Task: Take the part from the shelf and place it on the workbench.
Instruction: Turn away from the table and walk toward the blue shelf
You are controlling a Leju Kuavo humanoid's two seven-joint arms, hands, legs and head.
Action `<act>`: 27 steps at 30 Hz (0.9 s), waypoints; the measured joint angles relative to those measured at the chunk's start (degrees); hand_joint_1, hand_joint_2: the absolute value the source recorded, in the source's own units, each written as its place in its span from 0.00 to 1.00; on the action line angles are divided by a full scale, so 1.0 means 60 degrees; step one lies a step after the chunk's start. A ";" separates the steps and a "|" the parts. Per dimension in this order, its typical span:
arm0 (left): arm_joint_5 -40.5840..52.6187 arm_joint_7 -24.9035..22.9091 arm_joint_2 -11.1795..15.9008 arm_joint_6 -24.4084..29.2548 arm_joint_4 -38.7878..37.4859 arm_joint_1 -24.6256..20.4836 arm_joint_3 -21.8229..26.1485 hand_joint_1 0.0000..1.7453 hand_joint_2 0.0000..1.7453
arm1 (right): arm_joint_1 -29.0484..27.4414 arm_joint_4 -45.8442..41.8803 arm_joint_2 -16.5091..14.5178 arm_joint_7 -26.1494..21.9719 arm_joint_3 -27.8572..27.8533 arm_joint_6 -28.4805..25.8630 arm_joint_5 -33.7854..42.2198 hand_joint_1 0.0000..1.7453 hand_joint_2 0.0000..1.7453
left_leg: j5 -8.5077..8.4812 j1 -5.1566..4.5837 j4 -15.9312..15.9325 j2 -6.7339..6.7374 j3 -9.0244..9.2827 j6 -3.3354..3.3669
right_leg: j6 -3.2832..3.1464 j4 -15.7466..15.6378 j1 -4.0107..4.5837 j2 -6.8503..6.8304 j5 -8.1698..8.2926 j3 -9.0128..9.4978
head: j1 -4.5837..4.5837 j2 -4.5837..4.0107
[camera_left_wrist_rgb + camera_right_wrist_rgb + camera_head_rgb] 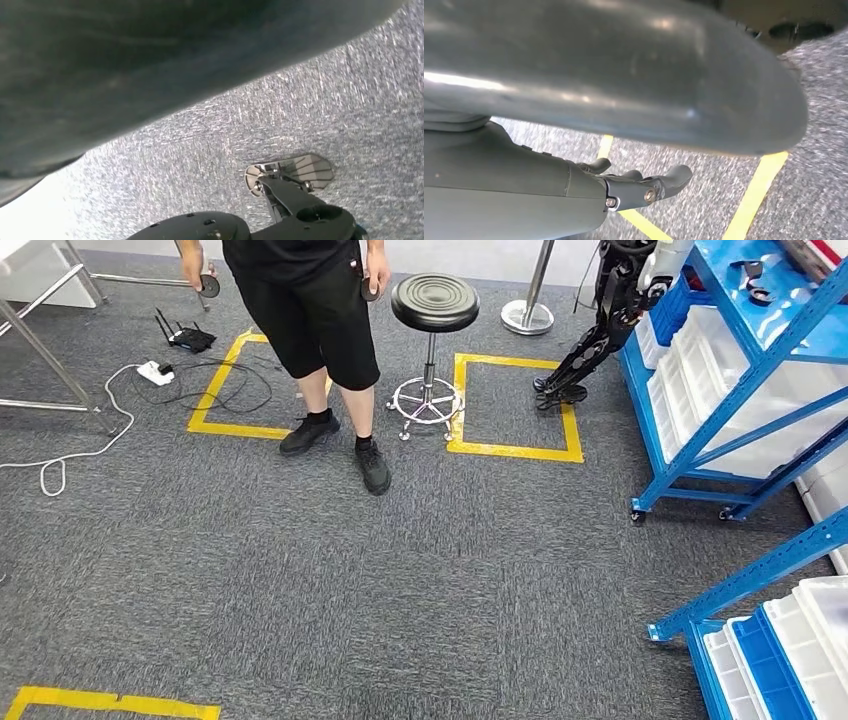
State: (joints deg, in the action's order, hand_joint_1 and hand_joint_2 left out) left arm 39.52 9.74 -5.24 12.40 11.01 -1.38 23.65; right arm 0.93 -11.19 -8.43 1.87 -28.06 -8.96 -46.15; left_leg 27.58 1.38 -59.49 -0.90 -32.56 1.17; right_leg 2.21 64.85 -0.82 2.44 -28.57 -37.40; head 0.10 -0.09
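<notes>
No readable text, labels or numbers appear anywhere.

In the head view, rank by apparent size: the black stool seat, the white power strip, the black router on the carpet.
1. Stool seat, clearly largest.
2. Router.
3. Power strip, smallest.

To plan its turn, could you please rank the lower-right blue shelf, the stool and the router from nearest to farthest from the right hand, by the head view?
1. Blue shelf, lower right, the right hand's own side.
2. Stool, upper middle.
3. Router, far upper left.
</notes>
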 joint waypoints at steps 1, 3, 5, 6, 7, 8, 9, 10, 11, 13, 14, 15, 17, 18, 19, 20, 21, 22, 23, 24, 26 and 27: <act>0.0007 -0.0015 0.0003 -0.0008 -0.0001 0.0011 0.0005 0.00 0.00 | 0.0023 0.0000 -0.0005 0.0006 0.0000 0.0005 -0.0008 0.00 0.00 | 0.0014 -0.0020 0.0000 0.0138 -0.0003 0.0041 | -0.0030 0.0678 0.0001 -0.0189 -0.0279 -0.0372 | 0.0019 0.0000; 0.0007 -0.0044 0.0007 -0.0012 -0.0002 0.0023 0.0031 0.00 0.00 | 0.0032 0.0000 -0.0010 0.0035 0.0000 0.0014 -0.0017 0.00 0.00 | 0.0038 -0.0051 -0.0001 0.0416 -0.0002 0.0062 | -0.0003 0.1648 -0.0021 -0.0304 -0.0583 -0.0911 | 0.0020 0.0000; 0.0009 -0.0052 0.0009 -0.0012 -0.0001 0.0015 0.0053 0.00 0.00 | 0.0005 0.0000 -0.0006 0.0063 0.0000 0.0016 -0.0023 0.00 0.00 | 0.0062 -0.0058 -0.0001 0.0650 0.0017 0.0047 | 0.0131 0.1132 -0.0023 -0.0413 -0.0308 -0.0661 | 0.0024 0.0000; 0.0010 -0.0053 0.0009 -0.0012 0.0000 0.0010 0.0057 0.00 0.00 | 0.0003 0.0000 -0.0002 0.0071 0.0000 0.0017 -0.0029 0.00 0.00 | 0.0080 -0.0064 -0.0001 0.0751 0.0041 0.0025 | 0.0177 0.0410 -0.0007 -0.0617 -0.0059 -0.0269 | 0.0026 0.0000; 0.0010 -0.0054 0.0008 -0.0011 0.0000 0.0012 0.0061 0.00 0.00 | 0.0020 0.0000 0.0003 0.0071 0.0000 0.0017 -0.0036 0.00 0.00 | 0.0113 -0.0088 -0.0002 0.0856 0.0074 -0.0021 | 0.0186 -0.0276 0.0027 -0.0886 0.0171 0.0102 | 0.0023 0.0000; 0.0010 -0.0056 0.0009 -0.0010 -0.0001 0.0016 0.0066 0.00 0.00 | 0.0043 0.0000 0.0007 0.0070 0.0000 0.0017 -0.0045 0.00 0.00 | 0.0147 -0.0105 0.0000 0.0955 0.0116 -0.0081 | 0.0150 -0.0771 0.0069 -0.1093 0.0328 0.0363 | 0.0012 0.0000; 0.0010 -0.0059 0.0011 -0.0009 0.0000 0.0017 0.0073 0.00 0.00 | 0.0064 0.0000 0.0009 0.0069 0.0000 0.0017 -0.0048 0.00 0.00 | 0.0181 -0.0116 0.0009 0.1057 0.0162 -0.0145 | 0.0083 -0.1005 0.0114 -0.1226 0.0402 0.0478 | 0.0008 0.0000; 0.0010 -0.0062 0.0010 -0.0008 0.0000 0.0013 0.0079 0.00 0.00 | 0.0074 0.0000 0.0013 0.0068 0.0000 0.0017 -0.0049 0.00 0.00 | 0.0205 -0.0118 0.0040 0.1170 0.0217 -0.0214 | 0.0008 -0.1044 0.0153 -0.1195 0.0433 0.0469 | 0.0001 0.0000; 0.0013 -0.0065 0.0008 -0.0008 0.0002 -0.0002 0.0084 0.00 0.00 | 0.0072 0.0000 0.0018 0.0068 0.0000 0.0017 -0.0049 0.00 0.00 | 0.0221 -0.0105 0.0076 0.1268 0.0276 -0.0278 | -0.0076 -0.1079 0.0160 -0.1054 0.0467 0.0491 | 0.0003 0.0000; 0.0016 -0.0065 0.0005 -0.0008 0.0005 -0.0019 0.0090 0.00 0.00 | 0.0045 0.0000 0.0029 0.0069 -0.0002 0.0017 -0.0048 0.00 0.00 | 0.0379 -0.0067 -0.0068 0.1038 0.0299 -0.0378 | -0.0219 -0.1183 0.0076 -0.0799 0.0570 0.0601 | -0.0027 0.0000; 0.0018 -0.0065 0.0006 -0.0008 0.0004 -0.0013 0.0093 0.00 0.00 | 0.0037 0.0000 0.0028 0.0070 -0.0003 0.0017 -0.0048 0.00 0.00 | 0.0601 -0.0052 -0.0402 0.0768 0.0181 -0.0410 | -0.0280 -0.1231 0.0025 -0.0676 0.0613 0.0669 | -0.0052 0.0000; 0.0018 -0.0066 0.0008 -0.0008 0.0001 0.0003 0.0098 0.00 0.00 | 0.0032 0.0000 0.0024 0.0070 -0.0004 0.0020 -0.0048 0.00 0.00 | 0.0906 -0.0035 -0.0951 0.0455 -0.0056 -0.0426 | -0.0319 -0.1248 -0.0005 -0.0553 0.0631 0.0701 | -0.0084 0.0000; 0.0018 -0.0076 0.0007 -0.0008 -0.0005 0.0037 0.0109 0.00 0.00 | 0.0036 0.0000 0.0010 0.0080 -0.0004 0.0029 -0.0048 0.00 0.00 | 0.1438 -0.0031 -0.2172 0.0162 -0.0672 -0.0446 | -0.0361 -0.1246 0.0023 -0.0279 0.0614 0.0733 | -0.0105 0.0000; 0.0018 -0.0082 0.0006 -0.0007 -0.0005 0.0048 0.0115 0.00 0.00 | 0.0030 0.0000 0.0010 0.0087 -0.0005 0.0034 -0.0047 0.00 0.00 | 0.1461 -0.0029 -0.2475 0.0125 -0.0868 -0.0455 | -0.0367 -0.1243 0.0037 -0.0121 0.0608 0.0748 | -0.0107 0.0001; 0.0018 -0.0088 0.0006 -0.0005 -0.0005 0.0052 0.0117 0.00 0.00 | 0.0023 0.0000 0.0011 0.0095 -0.0005 0.0036 -0.0046 0.00 0.00 | 0.1268 -0.0022 -0.2388 0.0109 -0.0887 -0.0457 | -0.0366 -0.1236 0.0041 0.0041 0.0604 0.0764 | -0.0107 0.0001; 0.0018 -0.0095 0.0007 0.0000 -0.0005 0.0053 0.0120 0.00 0.00 | 0.0018 0.0000 0.0015 0.0099 -0.0006 0.0036 -0.0047 0.00 0.00 | 0.0910 -0.0006 -0.1929 0.0068 -0.0723 -0.0456 | -0.0359 -0.1223 0.0037 0.0203 0.0598 0.0783 | -0.0109 0.0001; 0.0018 -0.0099 0.0008 0.0008 -0.0005 0.0053 0.0123 0.00 0.00 | 0.0015 0.0000 0.0015 0.0100 -0.0007 0.0039 -0.0048 0.00 0.00 | 0.0515 0.0024 -0.1271 -0.0069 -0.0460 -0.0455 | -0.0339 -0.1201 0.0028 0.0355 0.0585 0.0794 | -0.0111 0.0001; 0.0018 -0.0104 0.0009 0.0014 -0.0009 0.0053 0.0126 0.00 0.00 | 0.0021 0.0000 0.0015 0.0099 -0.0008 0.0042 -0.0050 0.00 0.00 | 0.0240 0.0047 -0.0668 -0.0270 -0.0204 -0.0452 | -0.0302 -0.1155 0.0046 0.0486 0.0562 0.0782 | -0.0112 0.0000; 0.0019 -0.0106 0.0010 0.0022 -0.0012 0.0045 0.0127 0.00 0.00 | 0.0025 0.0000 0.0014 0.0098 -0.0009 0.0045 -0.0053 0.00 0.00 | 0.0084 0.0058 -0.0250 -0.0426 -0.0026 -0.0432 | -0.0259 -0.1119 0.0051 0.0596 0.0544 0.0755 | -0.0108 0.0000; 0.0020 -0.0106 0.0010 0.0028 -0.0013 0.0027 0.0129 0.00 0.00 | 0.0019 0.0000 0.0013 0.0097 -0.0011 0.0047 -0.0056 0.00 0.00 | 0.0053 0.0040 -0.0054 -0.0531 0.0052 -0.0392 | -0.0204 -0.1104 0.0050 0.0684 0.0533 0.0713 | -0.0104 0.0001; 0.0024 -0.0102 0.0010 0.0041 -0.0006 -0.0014 0.0130 0.00 0.00 | -0.0010 0.0000 0.0013 0.0097 -0.0023 0.0050 -0.0059 0.00 0.00 | 0.0060 -0.0020 -0.0007 -0.0407 0.0064 -0.0255 | -0.0094 -0.1121 0.0005 0.0822 0.0545 0.0610 | -0.0101 0.0001; 0.0025 -0.0097 0.0010 0.0046 -0.0001 -0.0024 0.0131 0.00 0.00 | -0.0026 0.0000 0.0013 0.0097 -0.0035 0.0052 -0.0060 0.00 0.00 | 0.0039 -0.0034 0.0029 -0.0311 0.0082 -0.0175 | -0.0051 -0.1069 -0.0008 0.0715 0.0525 0.0550 | -0.0100 0.0001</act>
State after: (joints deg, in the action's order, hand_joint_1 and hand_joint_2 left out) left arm 39.66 9.16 -5.18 12.68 11.00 -1.52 24.44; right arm 0.77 -11.19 -8.35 2.45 -28.27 -8.64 -46.51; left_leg 27.82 1.18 -59.32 -2.77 -32.07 0.12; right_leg 1.91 58.44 -0.86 6.73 -25.41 -34.10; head -0.50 -0.08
